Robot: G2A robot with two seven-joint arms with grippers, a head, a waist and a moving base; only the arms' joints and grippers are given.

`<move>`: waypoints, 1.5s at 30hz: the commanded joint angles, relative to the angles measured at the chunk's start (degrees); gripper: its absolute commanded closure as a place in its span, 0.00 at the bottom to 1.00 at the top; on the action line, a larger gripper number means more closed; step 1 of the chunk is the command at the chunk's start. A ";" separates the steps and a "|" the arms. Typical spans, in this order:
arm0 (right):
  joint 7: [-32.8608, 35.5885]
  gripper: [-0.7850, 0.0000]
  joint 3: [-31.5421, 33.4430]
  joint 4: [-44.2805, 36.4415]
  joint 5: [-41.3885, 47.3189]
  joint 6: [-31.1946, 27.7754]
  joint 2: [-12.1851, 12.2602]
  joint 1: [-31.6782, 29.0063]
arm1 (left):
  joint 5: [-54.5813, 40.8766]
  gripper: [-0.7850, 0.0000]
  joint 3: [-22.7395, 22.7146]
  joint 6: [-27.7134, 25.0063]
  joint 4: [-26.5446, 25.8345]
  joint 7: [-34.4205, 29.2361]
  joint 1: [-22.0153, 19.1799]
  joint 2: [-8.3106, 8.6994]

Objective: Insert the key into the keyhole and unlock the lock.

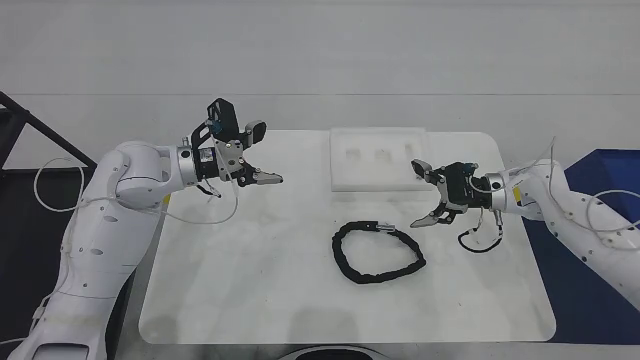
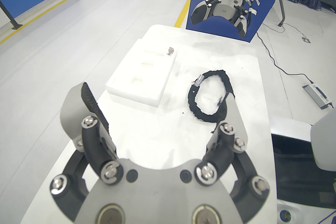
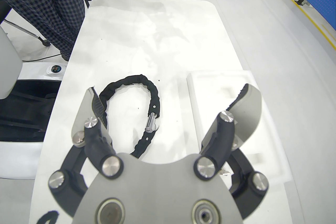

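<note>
Near-ctr: chain lock (image 3: 154,93) lies flat on the table (image 1: 250,290) as a closed loop, black fabric sleeve over the links. A short metal cylinder (image 3: 149,125) sits on its far side. Keyhole prob in that cylinder's end, can't confirm.

Handling, my guess: heavy-ish, floppy, will slide or swing when the key pushes, so it needs pinning. Best hold is the rigid cylinder or the sleeve right beside it, not the slack part. Sleeve should grip OK; bare metal slicker.

Mid-depth, left: left gripper (image 1: 265,153) hangs over the table's left part, jaws spread wide, nothing in them. Right: right gripper (image 1: 420,195) just beside the tray's right end, also spread wide & empty.

Far-ctr: white foam tray (image 1: 380,184) w/ shallow pockets. The key (image 2: 170,51) sits in the right-end pocket and seems to poke up out of the foam. Small, thin, stiff, light, smooth metal, so likely to tip or twist in the pads. Take it by the bow, flat across the pads, blade free. The right gripper is closer.
</note>
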 commanded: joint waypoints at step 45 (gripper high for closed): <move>47.33 0.00 3.19 15.65 61.32 41.97 -11.51 -4.49 | 0.00 0.00 0.00 0.00 0.00 0.00 0.00 0.00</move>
